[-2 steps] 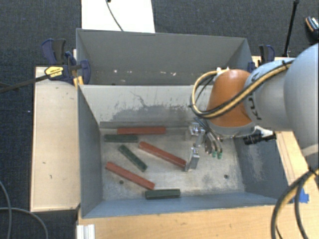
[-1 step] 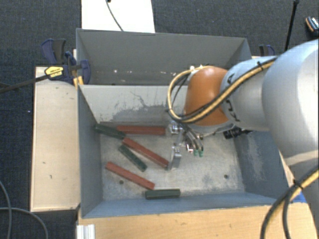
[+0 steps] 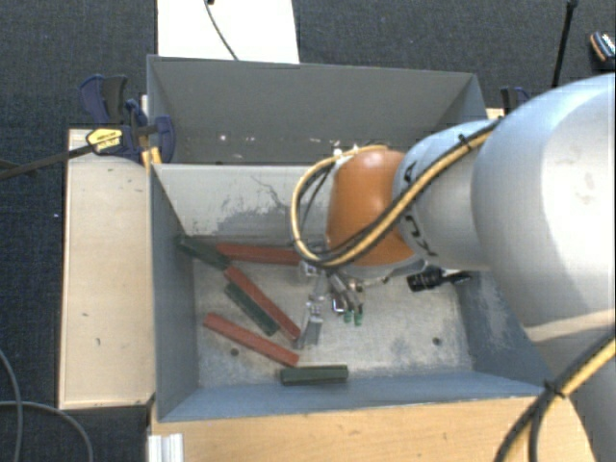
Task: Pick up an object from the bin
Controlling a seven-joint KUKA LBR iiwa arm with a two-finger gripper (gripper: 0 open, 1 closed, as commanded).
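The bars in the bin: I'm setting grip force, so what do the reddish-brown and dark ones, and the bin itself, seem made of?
Reddish-brown bars: matt, evenly coloured, straight-edged; probably painted wood or plastic, the look leaves it open. Dark bars: same flat shape and dull finish, likely the same material. Bin: grey sheet metal, pale scuffs on its sloped wall.

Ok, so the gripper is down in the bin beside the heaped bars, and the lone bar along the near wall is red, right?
Not red: the camera view shows the lone bar along the near wall is dark green. The rest holds: the gripper is down in the bin beside the heaped bars.
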